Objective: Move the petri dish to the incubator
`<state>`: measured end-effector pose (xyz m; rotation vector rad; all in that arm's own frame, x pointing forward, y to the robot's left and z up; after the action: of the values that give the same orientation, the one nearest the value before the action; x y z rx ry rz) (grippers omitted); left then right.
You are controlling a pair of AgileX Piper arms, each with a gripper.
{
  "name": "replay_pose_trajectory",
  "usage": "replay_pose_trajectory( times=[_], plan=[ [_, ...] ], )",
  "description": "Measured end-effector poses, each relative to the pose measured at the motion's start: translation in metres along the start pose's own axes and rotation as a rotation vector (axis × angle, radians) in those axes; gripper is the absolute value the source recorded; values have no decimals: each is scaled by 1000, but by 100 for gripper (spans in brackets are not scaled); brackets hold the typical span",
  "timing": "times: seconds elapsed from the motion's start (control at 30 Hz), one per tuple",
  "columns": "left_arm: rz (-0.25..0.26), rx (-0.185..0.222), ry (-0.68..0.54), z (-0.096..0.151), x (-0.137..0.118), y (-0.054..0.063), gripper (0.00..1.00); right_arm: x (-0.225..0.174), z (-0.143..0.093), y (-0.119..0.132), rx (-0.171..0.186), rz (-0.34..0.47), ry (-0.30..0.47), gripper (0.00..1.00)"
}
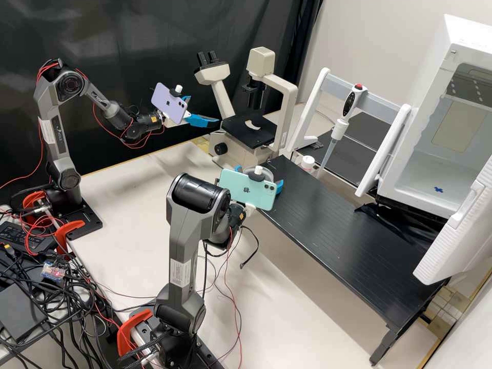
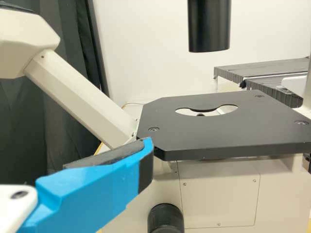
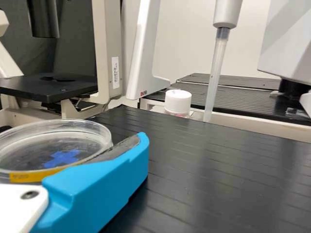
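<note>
In the high view my right gripper (image 1: 259, 179) is at the near left end of the black shelf, partly behind a mint phone. Its spread fingers stand on either side of the clear petri dish. The right wrist view shows the petri dish (image 3: 53, 143) level, with a yellow label and a blue cross showing through it. One finger pad of my right gripper lies against its rim; I cannot tell if its base touches the shelf. My left gripper (image 1: 197, 110) stands open beside the microscope. The incubator (image 1: 435, 179) at the right has its door open.
The microscope stage (image 2: 218, 128) is beside my left gripper. A pipette (image 1: 341, 123) hangs on a white stand behind the black shelf (image 1: 348, 230). Near its foot is a white-capped bottle (image 3: 178, 102). A blue cross (image 1: 438, 189) marks the incubator floor.
</note>
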<state>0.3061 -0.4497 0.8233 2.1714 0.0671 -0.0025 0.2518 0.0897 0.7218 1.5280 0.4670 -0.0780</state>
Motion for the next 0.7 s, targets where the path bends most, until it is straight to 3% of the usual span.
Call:
replay_pose_trajectory(
  times=[0.7],
  plan=[
    [0, 0, 0, 0, 0, 0, 100, -1, 3, 6, 8, 12, -9, 0]
  ],
)
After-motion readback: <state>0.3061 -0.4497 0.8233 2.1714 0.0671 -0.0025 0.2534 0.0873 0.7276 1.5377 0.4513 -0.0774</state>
